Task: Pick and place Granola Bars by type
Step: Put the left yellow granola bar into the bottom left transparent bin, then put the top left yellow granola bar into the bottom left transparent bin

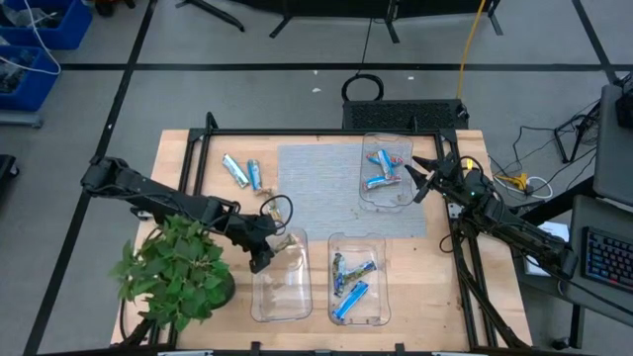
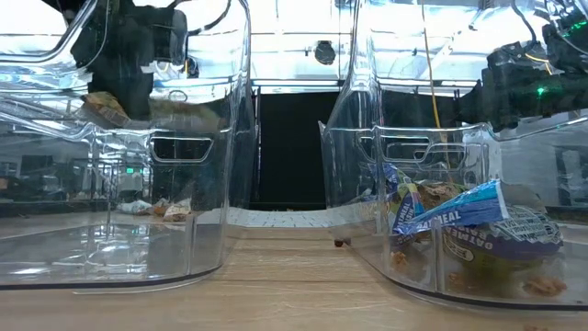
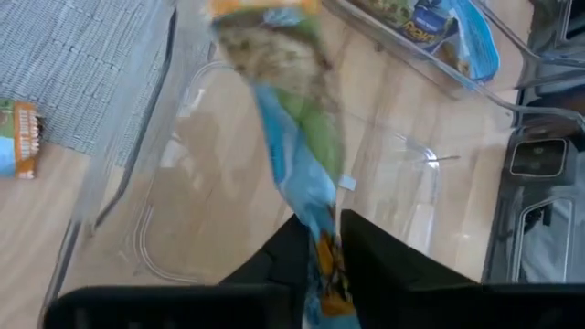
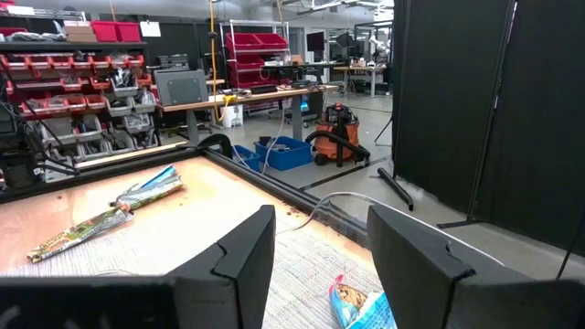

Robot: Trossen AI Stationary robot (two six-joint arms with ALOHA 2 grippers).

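Observation:
My left gripper is over the near left clear tray, shut on a granola bar with a blue, green and tan wrapper. Through the tray wall, this bar shows above the tray floor. My right gripper is open at the right side of the far tray, which holds blue bars. Two more blue bars lie flat on the wood at far left. The near middle tray holds several bars. My left gripper pinches the bar between its two fingers by one end of the wrapper. The fingers lie along the bar, coming slantwise from the table's left and above. The rest of the bar sticks out past the fingertips, lifted clear over the tray floor.
A grey mat covers the table's middle. A potted plant stands at the near left corner, close under my left arm. A black frame rail runs along the far edge. A bar lies past my right gripper's fingertips.

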